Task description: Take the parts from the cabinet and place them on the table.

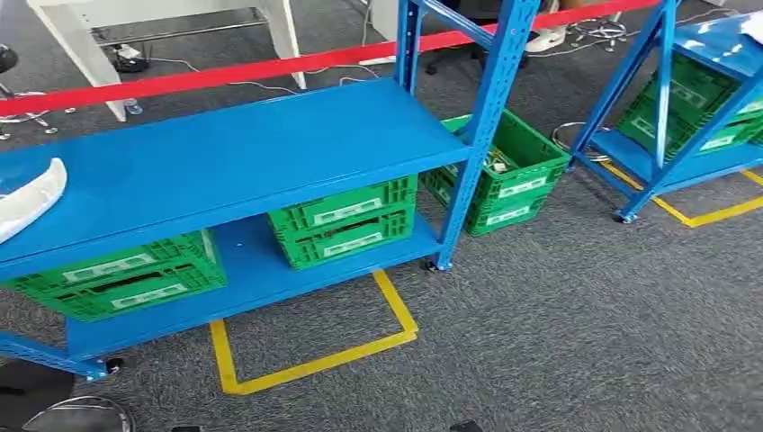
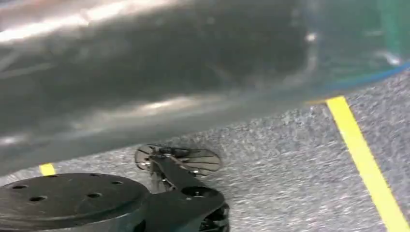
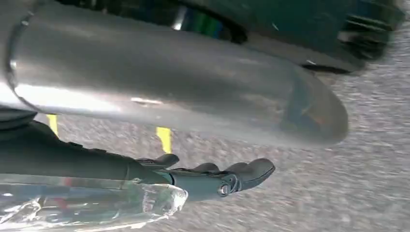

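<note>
At nine o'clock on the blue cabinet shelf [image 1: 225, 153] lies a white bagged part [image 1: 31, 196], seemingly light, soft and slippery, best grasped across its middle, while the right hand [image 3: 217, 179] hangs spread and empty; the left hand's state I cannot tell.

Right hand [image 3: 227, 180] hanging low, fingers extended, empty.

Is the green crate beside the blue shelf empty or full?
Neither: the green crate holds a few small pale items at its bottom; their kind is unclear.
</note>
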Tool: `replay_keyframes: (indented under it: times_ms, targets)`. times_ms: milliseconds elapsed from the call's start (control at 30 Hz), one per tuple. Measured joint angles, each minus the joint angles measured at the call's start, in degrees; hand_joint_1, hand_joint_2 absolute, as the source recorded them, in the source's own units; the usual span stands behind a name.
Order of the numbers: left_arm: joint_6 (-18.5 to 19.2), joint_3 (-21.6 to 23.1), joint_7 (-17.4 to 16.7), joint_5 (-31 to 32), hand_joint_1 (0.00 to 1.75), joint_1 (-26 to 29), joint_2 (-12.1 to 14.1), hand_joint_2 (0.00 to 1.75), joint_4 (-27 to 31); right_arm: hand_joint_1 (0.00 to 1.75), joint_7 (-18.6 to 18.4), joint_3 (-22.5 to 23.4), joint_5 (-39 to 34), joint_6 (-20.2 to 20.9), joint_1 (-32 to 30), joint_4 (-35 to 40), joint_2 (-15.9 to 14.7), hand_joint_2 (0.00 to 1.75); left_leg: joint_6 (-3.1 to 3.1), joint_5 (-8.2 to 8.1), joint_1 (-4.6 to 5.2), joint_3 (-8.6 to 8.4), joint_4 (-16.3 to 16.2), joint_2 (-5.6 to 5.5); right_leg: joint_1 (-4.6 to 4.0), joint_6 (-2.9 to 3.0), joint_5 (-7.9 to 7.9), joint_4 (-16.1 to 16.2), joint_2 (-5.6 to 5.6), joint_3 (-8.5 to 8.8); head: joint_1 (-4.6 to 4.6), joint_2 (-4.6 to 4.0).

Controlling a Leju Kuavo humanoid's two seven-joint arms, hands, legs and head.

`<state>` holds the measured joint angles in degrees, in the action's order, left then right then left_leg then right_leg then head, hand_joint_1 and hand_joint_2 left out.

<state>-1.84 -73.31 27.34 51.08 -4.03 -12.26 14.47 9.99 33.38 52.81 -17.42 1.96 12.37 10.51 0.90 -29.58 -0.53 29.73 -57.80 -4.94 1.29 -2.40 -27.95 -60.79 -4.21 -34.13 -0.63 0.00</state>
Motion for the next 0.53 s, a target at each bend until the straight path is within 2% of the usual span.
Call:
replay_keyframes:
  times_ms: [33,133,167,200,233,267,300,333,367,400,433,467,500,533]
  targets:
    - [0.0,0.0,0.0,0.0,0.0,-0.3,0.0,0.0,0.0,0.0,0.0,0.1,0.0,0.0,0.0,0.0,0.0,0.0,-0.47,-0.32,0.23,0.18,-0.4,-0.76,0.21,0.22,-0.68,1.8,-0.67,1.0,0.07,0.0]
    - [-0.1,0.0,0.1,0.0,0.0,0.0,0.0,0.0,0.0,0.0,0.0,0.3,0.1,0.0,0.2,0.0,0.0,0.0,-1.29,0.06,-0.23,0.54,0.1,-2.15,-0.26,1.12,-0.83,1.5,0.79,1.27,0.02,0.0]
    - [-0.1,0.0,0.1,0.0,0.0,0.0,0.1,0.0,0.0,0.0,0.0,0.3,0.1,0.0,0.2,0.0,0.0,0.0,-1.54,-0.29,-0.24,0.42,0.0,-2.66,0.25,1.58,-0.76,2.0,1.61,1.56,-0.09,0.0]
    - [-0.2,0.0,0.2,0.0,0.0,0.0,0.0,0.0,0.0,0.0,0.1,0.3,0.2,0.0,0.1,0.0,0.0,0.0,-1.87,-1.17,0.05,0.95,-1.5,0.47,0.15,1.94,-0.92,2.2,2.37,1.97,-0.15,0.0]
    - [-0.2,0.0,0.2,0.0,0.0,-0.1,0.0,0.0,0.0,0.0,0.1,0.4,0.2,0.0,0.1,0.0,0.0,0.0,-2.09,-2.78,0.08,2.47,-4.4,2.38,0.09,2.39,-1.08,2.2,3.15,2.21,-0.63,0.0]
    - [-0.2,0.0,0.2,0.0,0.0,-0.3,0.0,0.0,0.0,0.0,0.1,0.4,0.2,0.0,0.0,0.0,0.0,0.0,-2.27,-4.8,0.05,4.84,-8.8,3.52,-0.02,2.6,-1.23,2.2,4.06,2.32,-0.41,0.0]
    - [-0.1,0.0,0.2,0.1,0.0,-0.4,0.0,0.0,0.0,0.0,0.1,0.4,0.2,0.0,-0.1,0.0,0.0,0.0,-2.4,-6.59,-0.03,7.47,-13.6,4.15,-0.15,2.78,-1.44,2.2,5.01,2.41,-0.55,0.0]
    - [-0.1,0.0,0.2,0.1,0.0,-0.3,0.0,0.0,0.0,0.0,0.1,0.5,0.2,0.0,-0.1,0.0,0.0,0.0,-2.47,-7.36,-0.06,9.55,-17.0,4.44,-0.24,2.88,-1.62,2.2,5.83,2.5,-0.41,0.0]
    - [-0.1,0.0,0.2,0.1,0.0,-0.1,0.0,0.0,0.0,0.0,0.1,0.5,0.2,0.0,0.0,0.0,0.0,0.0,-2.47,-6.68,-0.06,10.2,-17.6,4.51,-0.32,2.89,-1.73,2.2,6.46,2.65,-0.53,0.0]
    - [-0.1,0.0,0.2,0.1,0.0,0.1,0.0,0.0,0.0,0.0,0.1,0.5,0.2,0.0,0.0,0.0,0.0,0.0,-2.3,-4.63,-0.03,9.64,-15.9,4.55,-0.43,2.84,-1.93,2.2,7.1,2.91,-0.5,0.0]
    - [-0.1,0.0,0.2,0.1,0.0,0.1,0.0,0.0,0.0,0.0,0.1,0.5,0.3,0.0,0.0,0.0,0.0,0.0,-1.95,-1.79,0.03,7.89,-12.1,4.77,-0.52,2.83,-2.14,2.2,7.79,3.26,-0.52,0.0]
    - [-0.1,0.0,0.2,0.1,0.0,0.1,0.0,0.0,0.0,0.0,0.1,0.5,0.3,0.0,0.0,0.0,0.0,0.0,-1.39,1.1,0.25,5.46,-7.0,5.72,-0.66,2.75,-2.36,2.2,8.49,3.71,-0.5,0.0]
    - [-0.1,0.0,0.2,0.1,0.0,0.0,0.1,0.0,0.1,0.0,0.1,0.6,0.3,0.0,0.0,0.0,0.0,0.0,-0.49,2.85,0.84,3.3,-2.6,8.83,-0.75,2.65,-2.57,2.3,9.09,4.02,-0.46,0.0]
    - [-0.2,0.0,0.2,0.2,0.0,-0.3,0.1,0.0,0.1,0.0,0.0,0.6,0.4,0.0,-0.1,0.0,0.0,0.0,-0.21,1.78,1.42,2.62,-1.1,10.67,-1.3,2.23,-3.05,2.1,9.7,4.16,-0.52,0.0]
